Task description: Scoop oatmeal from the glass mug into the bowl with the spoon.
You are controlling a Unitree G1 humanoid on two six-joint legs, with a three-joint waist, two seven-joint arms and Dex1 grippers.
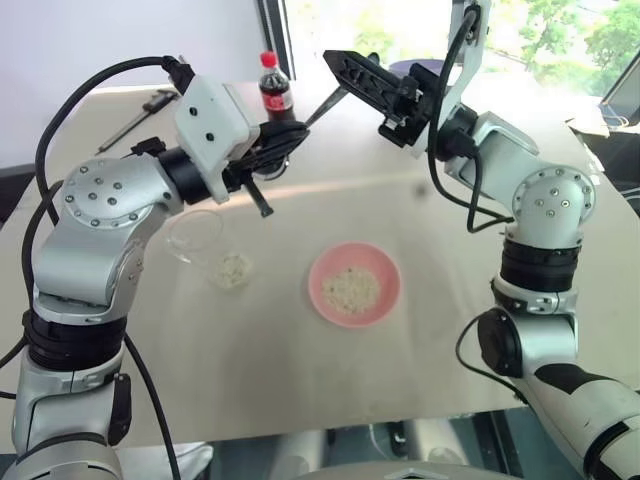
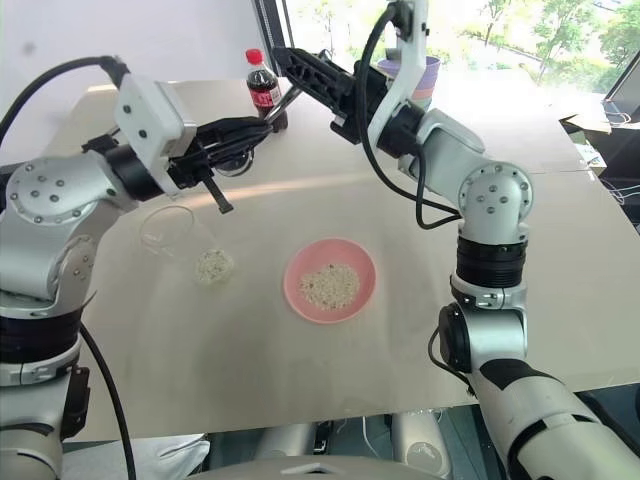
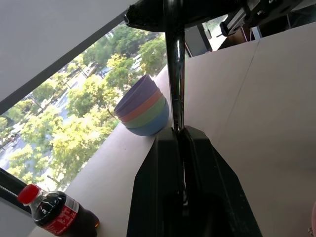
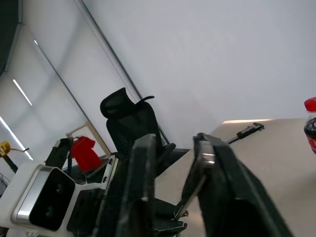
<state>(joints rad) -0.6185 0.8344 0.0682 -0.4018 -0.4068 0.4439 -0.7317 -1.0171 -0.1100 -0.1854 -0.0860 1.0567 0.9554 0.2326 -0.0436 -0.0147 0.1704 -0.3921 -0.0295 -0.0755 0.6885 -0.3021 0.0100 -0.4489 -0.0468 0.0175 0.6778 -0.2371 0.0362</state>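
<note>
- An office or lab room is suggested, not a home kitchen.
- A black office chair [image 4: 129, 121] with a headrest is seen against a plain white wall [image 4: 207, 54].
- Large windows [image 1: 560, 35] are seen behind the counter [image 1: 300, 370], with green trees [image 3: 84, 98] outside.
- The counter is covered in plain beige sheeting, with a seam visible.
- White cables are seen at the counter's far right edge.
- A red object [image 4: 84, 150] is seen on a stand beside the chair.

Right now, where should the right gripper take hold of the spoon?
On the bare stretch of the spoon handle, coming across it from the far side: the left gripper has its jaws shut on the near end, leaving that straight stretch free.
</note>
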